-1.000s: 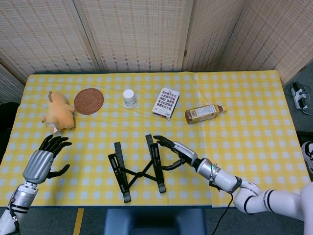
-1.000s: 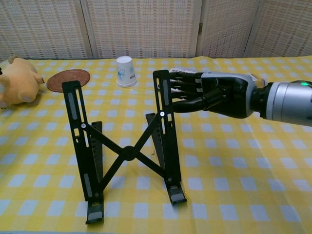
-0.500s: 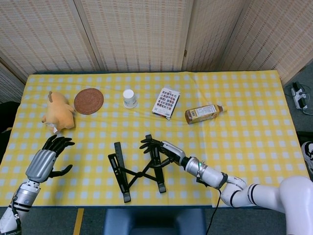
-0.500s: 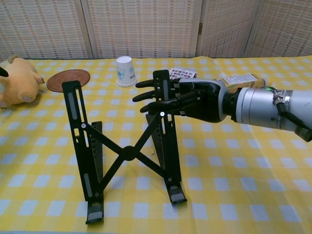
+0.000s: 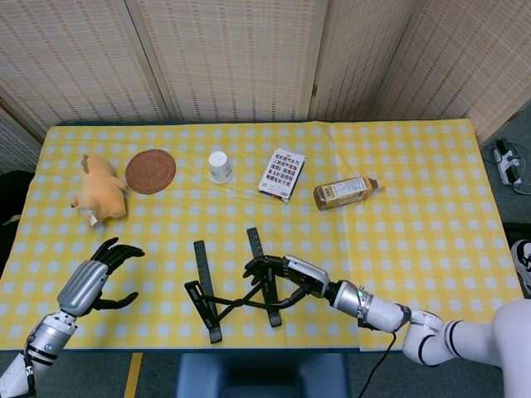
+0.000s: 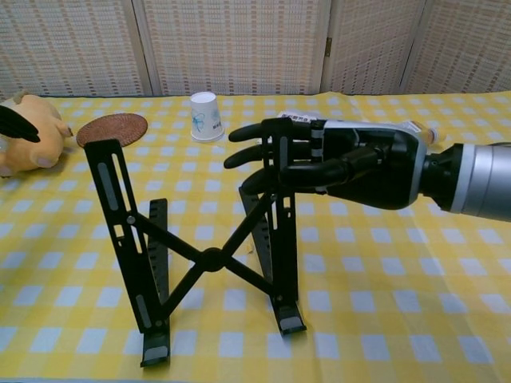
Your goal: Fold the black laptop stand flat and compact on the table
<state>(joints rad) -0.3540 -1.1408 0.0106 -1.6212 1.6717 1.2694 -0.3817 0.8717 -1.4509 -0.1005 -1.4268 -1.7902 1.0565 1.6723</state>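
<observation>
The right hand (image 6: 335, 163) now grips the black X-braced laptop stand (image 5: 236, 286) by its right rail (stand tilted toward the robot since). Left hand (image 5: 95, 278), fingers spread, holds nothing.

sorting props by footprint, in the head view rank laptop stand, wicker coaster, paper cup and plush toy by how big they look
1. laptop stand
2. plush toy and wicker coaster, too alike to rank
3. paper cup
The stand lies nearest the camera, which may flatter it.
</observation>
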